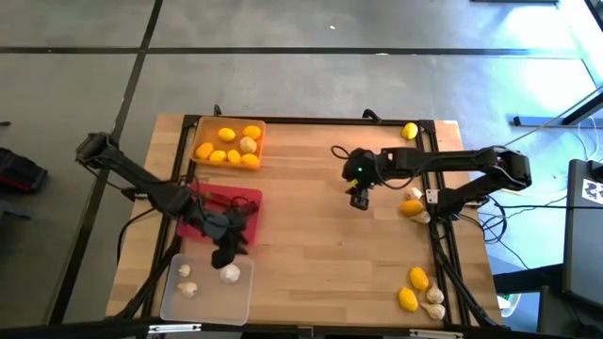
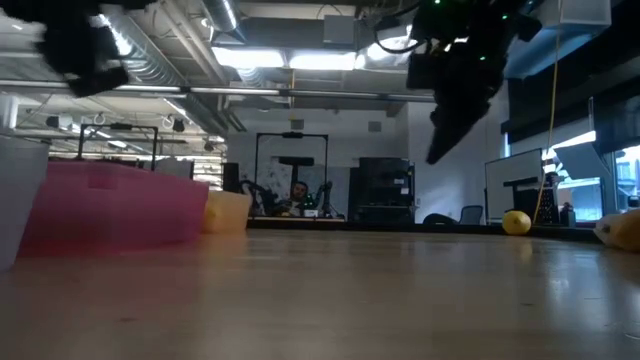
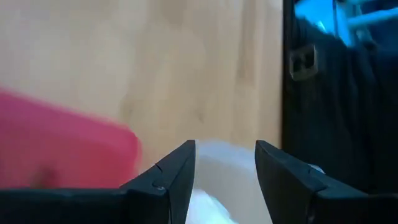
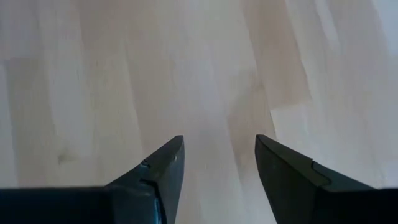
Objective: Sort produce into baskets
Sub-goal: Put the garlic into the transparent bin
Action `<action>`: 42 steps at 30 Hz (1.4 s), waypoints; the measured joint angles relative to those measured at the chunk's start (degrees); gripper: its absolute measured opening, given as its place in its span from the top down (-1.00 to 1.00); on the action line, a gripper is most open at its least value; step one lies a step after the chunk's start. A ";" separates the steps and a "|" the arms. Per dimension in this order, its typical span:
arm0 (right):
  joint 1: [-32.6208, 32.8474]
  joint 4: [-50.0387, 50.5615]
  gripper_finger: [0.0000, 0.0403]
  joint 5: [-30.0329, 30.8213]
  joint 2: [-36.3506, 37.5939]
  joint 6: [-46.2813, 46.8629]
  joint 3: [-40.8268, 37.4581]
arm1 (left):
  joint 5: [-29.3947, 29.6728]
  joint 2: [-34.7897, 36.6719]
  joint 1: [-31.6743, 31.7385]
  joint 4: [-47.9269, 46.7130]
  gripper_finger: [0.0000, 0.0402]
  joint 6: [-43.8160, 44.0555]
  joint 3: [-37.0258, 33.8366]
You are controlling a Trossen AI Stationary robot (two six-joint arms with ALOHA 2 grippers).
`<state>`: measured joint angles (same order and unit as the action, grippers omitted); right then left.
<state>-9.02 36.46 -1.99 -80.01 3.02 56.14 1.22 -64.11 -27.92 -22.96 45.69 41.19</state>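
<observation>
High view, left claw (image 1: 226, 252): positioned over the near edge of the red-pink basket (image 1: 247, 198), at the rim of the clear basket (image 1: 170, 303). Three garlic bulbs (image 1: 230, 274) lie in the clear basket, one just beside the claw.
High view, right claw (image 1: 359, 200): suspended over bare tabletop (image 1: 320, 254), nothing held. Orange basket (image 1: 256, 149) with lemons (image 1: 217, 155) and one garlic bulb is well apart, toward the left arm's side. Loose lemons (image 1: 411, 131) and garlic lie beyond the right claw along the tabletop's right edge.
Low view: right claw (image 2: 447, 128) hangs clear above the tabletop; red-pink basket (image 2: 115, 205) stands far off to the side; one lemon (image 2: 516, 222) rests behind.
Left wrist view: fingers (image 3: 168, 177) parted, nothing between them; white garlic (image 3: 208, 208) below, red-pink basket (image 3: 62, 146) beside.
Right wrist view: fingers (image 4: 155, 177) parted, empty, bare wood beneath.
</observation>
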 joint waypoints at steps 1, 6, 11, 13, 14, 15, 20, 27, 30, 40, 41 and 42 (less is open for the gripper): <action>0.00 1.10 0.05 0.03 0.71 1.00 0.00 | 2.13 0.36 0.66 0.33 0.19 -2.06 0.02; 0.00 9.04 0.05 -0.01 5.90 5.75 0.02 | 11.65 0.22 3.19 3.95 0.19 -11.66 0.02; 0.00 18.69 0.05 -0.03 11.69 10.92 0.02 | 15.33 -0.29 5.01 8.25 0.19 -19.84 0.03; 0.05 22.37 0.05 -0.39 13.65 13.38 0.02 | 16.09 -0.42 5.37 9.15 0.19 -22.34 0.07; 0.07 23.95 0.05 -0.92 14.34 14.73 0.02 | 16.19 -0.44 5.64 9.79 0.19 -23.40 0.07; 0.07 25.62 0.05 -1.67 15.02 16.17 0.02 | 16.21 -0.44 5.87 10.68 0.19 -24.22 0.07; 0.07 33.11 0.05 -2.57 16.13 22.04 0.02 | 16.23 -0.44 6.35 11.79 0.19 -25.87 0.07; 0.00 36.92 0.02 3.78 15.53 26.98 0.02 | 16.23 -0.44 6.31 11.67 0.19 -25.98 0.07; 0.00 38.53 -0.10 5.32 14.22 28.39 0.02 | 16.22 -0.44 6.30 11.74 0.19 -25.97 0.07; -5.31 44.84 -0.46 9.35 5.53 31.41 0.02 | 16.21 -0.44 6.29 12.07 0.19 -25.97 0.07; -6.40 44.60 -0.46 9.33 4.81 31.16 0.02 | 16.21 -0.44 6.29 12.07 0.19 -25.97 0.07; -7.43 44.19 -0.47 9.33 4.06 30.92 0.02 | 16.21 -0.44 6.29 12.07 0.19 -25.97 0.07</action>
<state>-16.45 80.64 7.34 -75.95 33.94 56.16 17.43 -64.55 -21.63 -10.89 19.73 41.25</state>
